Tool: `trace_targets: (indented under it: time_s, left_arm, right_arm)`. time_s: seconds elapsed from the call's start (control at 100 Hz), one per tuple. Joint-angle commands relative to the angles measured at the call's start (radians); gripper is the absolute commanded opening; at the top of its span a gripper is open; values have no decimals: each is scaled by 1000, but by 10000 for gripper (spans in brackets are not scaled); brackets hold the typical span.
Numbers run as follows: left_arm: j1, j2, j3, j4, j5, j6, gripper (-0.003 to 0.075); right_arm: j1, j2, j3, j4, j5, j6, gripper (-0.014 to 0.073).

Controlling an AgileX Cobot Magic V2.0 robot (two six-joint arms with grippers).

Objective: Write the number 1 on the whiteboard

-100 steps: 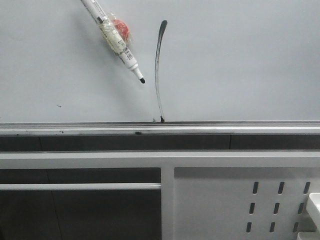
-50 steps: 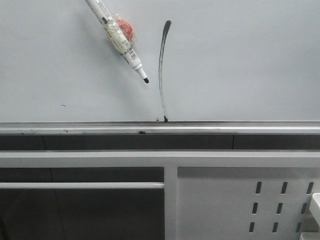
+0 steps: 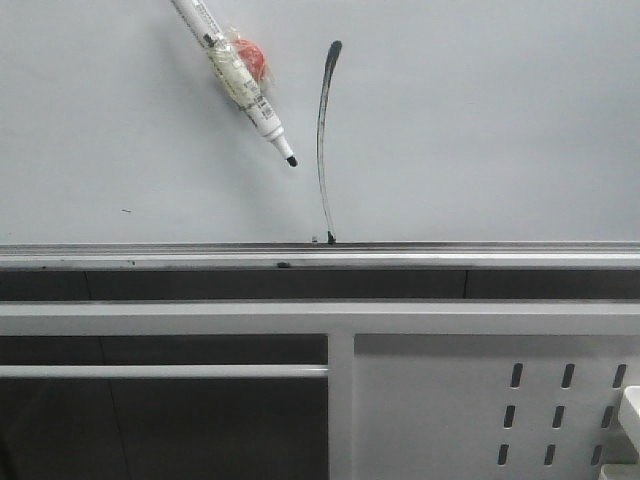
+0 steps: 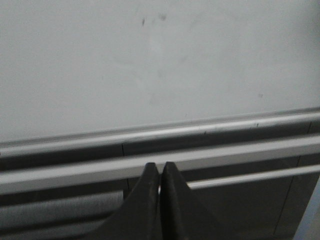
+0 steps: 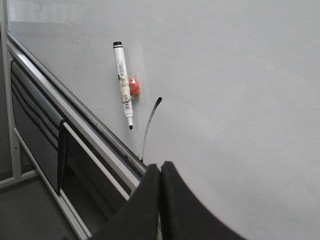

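Note:
The whiteboard (image 3: pixel 480 130) fills the upper front view, with its silver rail (image 3: pixel 480 250) along the lower edge. The number 1 (image 3: pixel 323 140) is a thin curved black stroke running from a thick top end down to the rail; it also shows in the right wrist view (image 5: pixel 149 125). A white marker (image 3: pixel 235 80) with a red magnet (image 3: pixel 255 58) hangs tilted on the board, tip down, left of the stroke, and shows in the right wrist view (image 5: pixel 122 85). My left gripper (image 4: pixel 160 167) is shut and empty, facing the rail (image 4: pixel 160 134). My right gripper (image 5: pixel 160 167) is shut and empty, away from the board.
Below the rail are white frame bars (image 3: pixel 320 318) with dark gaps between them, and a white perforated metal panel (image 3: pixel 500 410) at the lower right. Tiny dark specks (image 3: pixel 126 211) mark the board at the left.
From one second ago to half a second ago the view shifted slightly, moving marker and stroke a little right in frame. Nothing differs since then.

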Motion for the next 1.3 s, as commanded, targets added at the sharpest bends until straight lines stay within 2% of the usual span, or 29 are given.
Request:
trace_targets:
  time_s: [0.0, 0.98, 1.08, 1.18, 1.29]
  left_arm:
    - [27, -25, 35, 3, 6, -15, -20]
    - [45, -23, 35, -1, 6, -15, -20]
    - [45, -23, 35, -1, 6, -15, -20]
    - [45, -23, 35, -1, 6, -15, -20]
    - [45, -23, 35, -1, 6, -15, -20]
  right_arm:
    - [1, 11, -23, -35, -68, 0, -56]
    - [1, 11, -23, -37, -66, 0, -56]
    - [-5, 11, -8, -77, 16, 0, -56]
    - [-61, 11, 35, -53, 23, 0, -56]
    - [-224, 11, 115, 60, -68, 0, -56]
